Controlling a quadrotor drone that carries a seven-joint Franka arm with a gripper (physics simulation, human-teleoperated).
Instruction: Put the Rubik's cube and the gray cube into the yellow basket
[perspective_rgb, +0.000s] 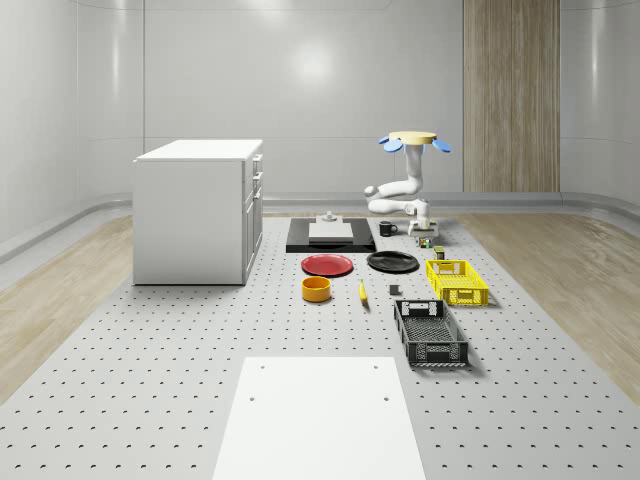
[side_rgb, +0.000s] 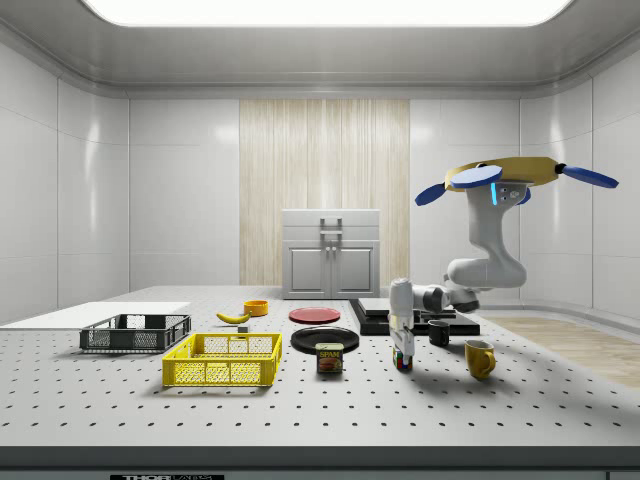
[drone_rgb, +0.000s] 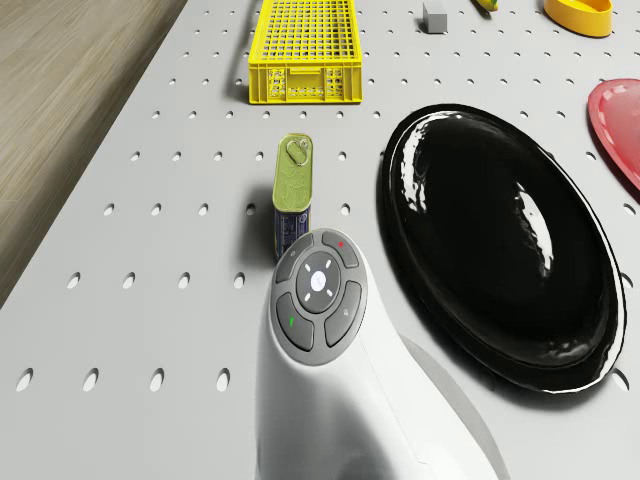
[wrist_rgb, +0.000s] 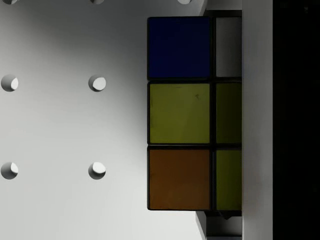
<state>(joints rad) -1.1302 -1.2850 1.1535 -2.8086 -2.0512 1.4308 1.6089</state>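
Note:
The Rubik's cube (wrist_rgb: 180, 112) shows blue, yellow-green and orange squares and sits in my gripper (wrist_rgb: 222, 112), which is shut on it from two opposite sides. In the side view the gripper (side_rgb: 402, 352) points straight down with the cube (side_rgb: 402, 361) at or just above the table; I cannot tell which. The drone (side_rgb: 510, 180) hovers above the table's far right part (perspective_rgb: 412, 140). The yellow basket (perspective_rgb: 457, 281) stands nearer the front than the cube (perspective_rgb: 427, 242), with the small gray cube (perspective_rgb: 394, 291) to its left in the whole-scene view, but to its right in the drone view (drone_rgb: 434, 15).
A tin can (drone_rgb: 292, 195) lies between my wrist (drone_rgb: 320, 290) and the yellow basket (drone_rgb: 303, 50). A black plate (drone_rgb: 500, 240) lies beside it. A yellow mug (side_rgb: 479, 358) and a black mug (side_rgb: 438, 332) stand close by. A black basket (perspective_rgb: 430, 333) sits further forward.

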